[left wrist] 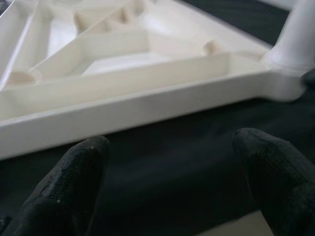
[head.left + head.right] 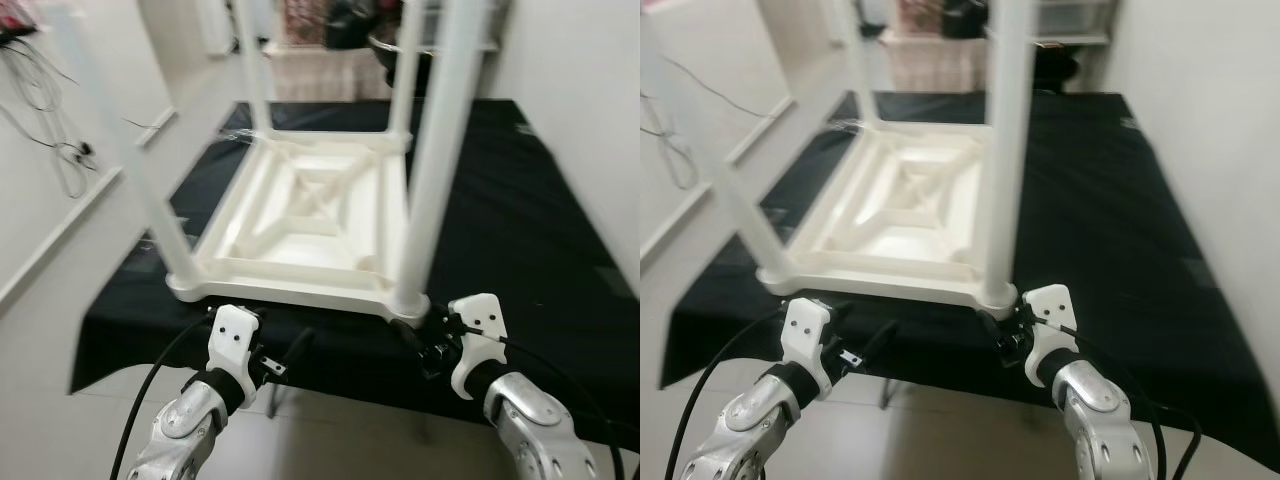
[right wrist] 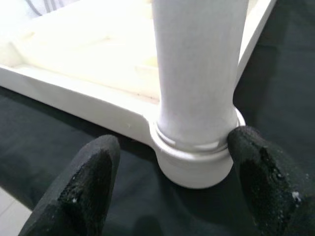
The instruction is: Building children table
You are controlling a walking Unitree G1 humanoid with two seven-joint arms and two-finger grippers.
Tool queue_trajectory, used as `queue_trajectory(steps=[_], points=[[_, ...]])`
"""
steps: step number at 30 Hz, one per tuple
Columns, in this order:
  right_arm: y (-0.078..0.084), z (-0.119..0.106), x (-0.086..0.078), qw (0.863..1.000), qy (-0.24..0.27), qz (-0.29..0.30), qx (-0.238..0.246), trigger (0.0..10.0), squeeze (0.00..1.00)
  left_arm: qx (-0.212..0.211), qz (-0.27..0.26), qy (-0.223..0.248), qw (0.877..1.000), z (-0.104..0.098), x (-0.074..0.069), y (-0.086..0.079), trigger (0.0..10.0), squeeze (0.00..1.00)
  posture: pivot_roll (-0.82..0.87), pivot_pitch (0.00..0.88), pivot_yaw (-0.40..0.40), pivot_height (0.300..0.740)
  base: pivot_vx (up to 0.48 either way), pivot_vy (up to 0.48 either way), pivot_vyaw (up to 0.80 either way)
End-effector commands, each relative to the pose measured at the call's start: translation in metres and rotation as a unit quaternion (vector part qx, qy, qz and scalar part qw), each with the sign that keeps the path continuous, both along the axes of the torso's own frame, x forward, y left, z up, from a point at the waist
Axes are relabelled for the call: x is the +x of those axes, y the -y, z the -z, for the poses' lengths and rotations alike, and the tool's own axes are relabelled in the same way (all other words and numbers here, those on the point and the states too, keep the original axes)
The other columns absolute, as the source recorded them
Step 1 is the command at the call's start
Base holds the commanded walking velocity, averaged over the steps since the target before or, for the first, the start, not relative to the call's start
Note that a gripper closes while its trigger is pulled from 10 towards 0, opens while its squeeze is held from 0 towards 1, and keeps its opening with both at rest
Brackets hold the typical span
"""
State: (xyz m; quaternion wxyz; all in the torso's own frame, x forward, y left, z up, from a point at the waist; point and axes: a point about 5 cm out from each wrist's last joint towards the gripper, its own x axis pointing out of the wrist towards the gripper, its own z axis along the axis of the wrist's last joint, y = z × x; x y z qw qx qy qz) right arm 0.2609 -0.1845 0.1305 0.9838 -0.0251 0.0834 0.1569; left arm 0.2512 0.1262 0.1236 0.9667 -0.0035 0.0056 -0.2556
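1. Your white children's table (image 2: 300, 215) lay upside down, 4 legs up, on the black-clothed worktop (image 2: 520, 250).
2. Your right gripper (image 3: 170, 162) had jaws spread beside the near right leg (image 3: 197, 73).
3. Your left gripper (image 1: 170, 172) had jaws spread facing the table's near edge.

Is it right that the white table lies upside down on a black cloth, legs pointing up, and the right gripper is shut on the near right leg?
Not quite: the right gripper is open, its fingers apart by the leg's base, as the right wrist view shows. The rest is correct.

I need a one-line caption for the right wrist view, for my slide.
Open right gripper facing the base of a white leg on the upturned table, on black cloth.
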Motion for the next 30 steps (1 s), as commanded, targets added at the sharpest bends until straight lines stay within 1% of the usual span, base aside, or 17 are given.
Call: queue_trajectory(steps=[1,10,14,19,22,23,24,25,26,27,29,30], points=[[-0.011,0.004,-0.002,0.999,-0.012,-0.027,0.013,10.0,0.00,0.011,0.002,-0.010,1.000,0.004,-0.001,-0.002,10.0,0.00,-0.08,0.125,0.033,0.740,0.000,0.480,0.00],[-0.012,0.005,-0.001,0.999,-0.015,-0.031,0.008,10.0,0.00,0.015,0.002,-0.010,1.000,0.004,-0.001,-0.001,10.0,0.00,-0.08,0.129,0.038,0.740,0.000,0.480,0.00],[-0.013,0.006,0.001,0.999,-0.015,-0.031,-0.001,10.0,0.00,0.015,-0.009,0.001,1.000,0.001,0.002,-0.004,10.0,0.00,-0.07,0.130,0.036,0.740,0.000,0.000,0.00],[-0.020,-0.002,0.006,0.998,0.001,-0.067,-0.007,10.0,0.00,0.019,-0.014,0.005,1.000,0.000,0.002,-0.008,10.0,0.00,-0.07,0.129,0.041,0.740,0.000,0.000,0.00],[-0.029,-0.014,0.014,0.991,0.031,-0.130,-0.030,10.0,0.00,0.020,-0.013,0.007,1.000,-0.001,0.002,-0.008,10.0,0.00,-0.07,0.125,0.054,0.740,0.000,0.000,0.00],[-0.029,-0.014,0.014,0.991,0.031,-0.130,-0.030,10.0,0.00,0.020,-0.013,0.007,1.000,-0.001,0.002,-0.008,10.0,0.00,-0.07,0.125,0.054,0.740,0.000,0.000,0.00],[-0.032,-0.019,0.021,0.988,0.041,-0.144,-0.045,10.0,0.00,0.022,-0.010,0.009,1.000,-0.001,0.002,-0.007,10.0,0.00,-0.07,0.124,0.057,0.740,0.000,0.000,0.00],[-0.032,-0.019,0.021,0.988,0.041,-0.144,-0.045,10.0,0.00,0.022,-0.010,0.009,1.000,-0.001,0.002,-0.007,10.0,0.00,-0.07,0.124,0.057,0.740,0.000,0.000,0.00],[-0.033,-0.024,0.028,0.985,0.051,-0.150,-0.067,10.0,0.00,0.024,-0.006,0.010,1.000,-0.002,0.002,-0.006,10.0,0.00,-0.07,0.122,0.058,0.740,0.000,0.000,0.00],[-0.033,-0.024,0.028,0.985,0.051,-0.150,-0.067,10.0,0.00,0.024,-0.006,0.010,1.000,-0.002,0.002,-0.006,10.0,0.00,-0.07,0.122,0.058,0.740,0.000,0.000,0.00],[-0.031,-0.037,0.052,0.982,0.052,-0.142,-0.111,10.0,0.00,0.033,0.004,0.015,0.999,-0.002,0.001,-0.003,10.0,0.00,-0.05,0.118,0.045,0.740,0.000,0.000,0.00],[-0.031,-0.037,0.052,0.982,0.052,-0.142,-0.111,10.0,0.00,0.033,0.004,0.015,0.999,-0.002,0.001,-0.003,10.0,0.00,-0.05,0.118,0.045,0.740,0.000,0.000,0.00]])
